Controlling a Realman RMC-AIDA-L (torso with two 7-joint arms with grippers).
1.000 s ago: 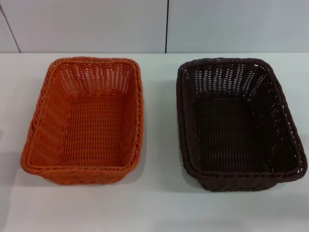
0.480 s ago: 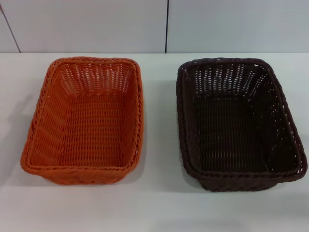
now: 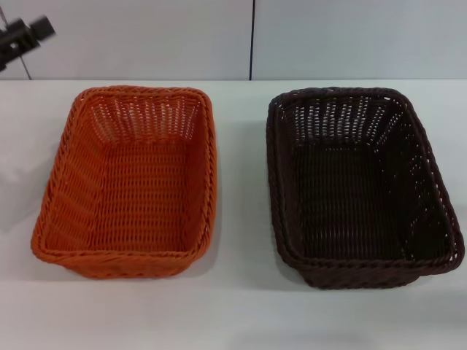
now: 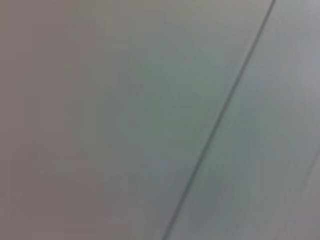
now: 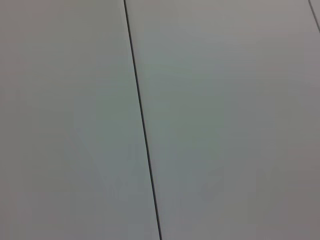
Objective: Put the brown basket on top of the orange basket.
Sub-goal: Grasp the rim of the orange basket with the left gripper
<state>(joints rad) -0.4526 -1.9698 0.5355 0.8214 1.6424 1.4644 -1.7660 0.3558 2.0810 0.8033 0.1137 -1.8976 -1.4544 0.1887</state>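
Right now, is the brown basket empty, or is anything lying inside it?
Empty. In the head view the brown basket sits upright on the table, and its woven floor shows bare from rim to rim.

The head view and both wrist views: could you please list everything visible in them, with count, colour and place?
orange basket: one, bright orange, on the table's left half, upright, nothing inside.
brown basket: one, dark brown, on the table's right half, beside the orange one and apart from it, upright, nothing inside.
table: one, white, under both baskets.
wall: pale grey panels with dark seams, behind the table; both wrist views show only such panels.
left gripper: one, black, at the head view's upper left edge, above the table, far from both baskets.
right gripper: not visible.
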